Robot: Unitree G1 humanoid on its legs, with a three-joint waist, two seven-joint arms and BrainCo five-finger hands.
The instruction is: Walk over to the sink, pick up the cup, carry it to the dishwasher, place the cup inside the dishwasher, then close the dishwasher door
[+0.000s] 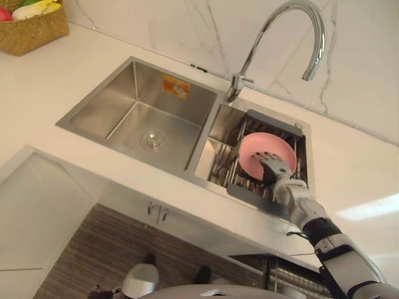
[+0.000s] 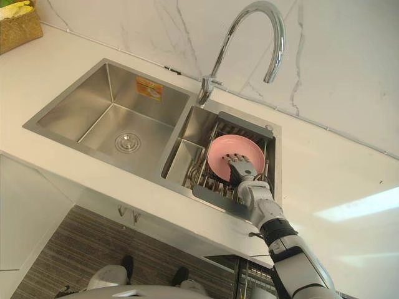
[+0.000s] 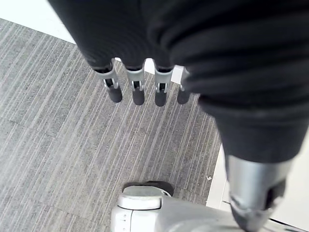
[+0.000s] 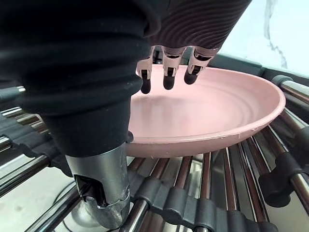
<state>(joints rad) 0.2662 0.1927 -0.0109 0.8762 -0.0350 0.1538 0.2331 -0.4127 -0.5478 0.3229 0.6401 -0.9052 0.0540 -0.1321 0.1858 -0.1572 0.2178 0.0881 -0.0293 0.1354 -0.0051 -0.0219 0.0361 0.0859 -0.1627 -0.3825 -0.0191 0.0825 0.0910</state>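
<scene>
**1. Progress.** I am standing the robot at the sink (image 1: 124,118), so I am judging the walk complete. I am reaching the right hand (image 1: 274,168) over a pink bowl (image 1: 259,148). I am seeing no cup, so I am treating this bowl as the thing to carry. It is lying on the metal rack (image 4: 203,212) in the sink's right basin, not yet lifted. Lifting, carrying, loading the dishwasher and closing its door are all remaining.

**2. Views.** The head views are giving the layout: the faucet (image 1: 293,25) above and the hand at the bowl's near side. The right wrist view is adding grip detail. The fingers (image 4: 168,81) are reaching straight over the bowl's inside and the thumb (image 4: 99,193) is outside, below the rim, with nothing pinched. I cannot tell whether the tips are touching. The left wrist view is showing the left hand (image 3: 137,94) hanging over the floor (image 3: 58,121), fingers relaxed and holding nothing.
</scene>
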